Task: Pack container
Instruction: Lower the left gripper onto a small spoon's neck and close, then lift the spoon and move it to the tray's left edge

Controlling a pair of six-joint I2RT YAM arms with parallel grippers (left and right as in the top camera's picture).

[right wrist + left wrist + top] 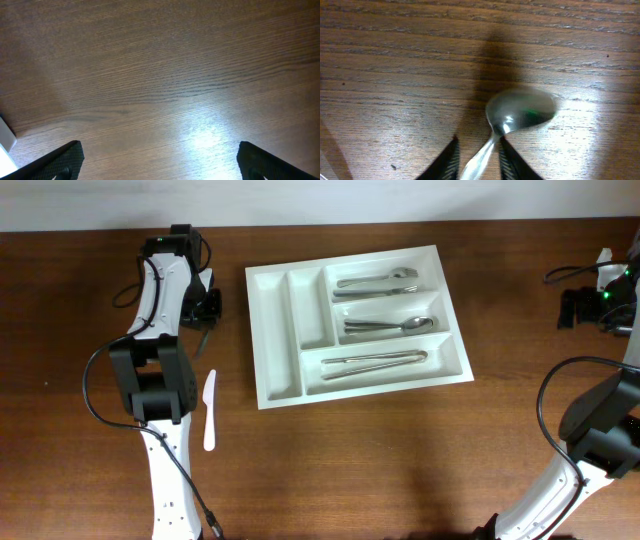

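Observation:
The container point(277, 340) is a white five-compartment cutlery tray at the table's middle. Its three long compartments hold metal forks point(378, 281), spoons point(390, 325) and knives point(372, 361); the two narrow ones look empty. My left gripper point(205, 308) is left of the tray near the far edge. In the left wrist view it point(477, 141) is closing on the handle of a metal spoon point(520, 110), just above the wood. My right gripper point(578, 307) is far right, open and empty, and shows wide apart in its wrist view point(160, 152).
A white plastic knife point(209, 410) lies on the table left of the tray, beside the left arm. A white edge point(5, 142) shows at the left border of the right wrist view. Cables trail near both arms at the back.

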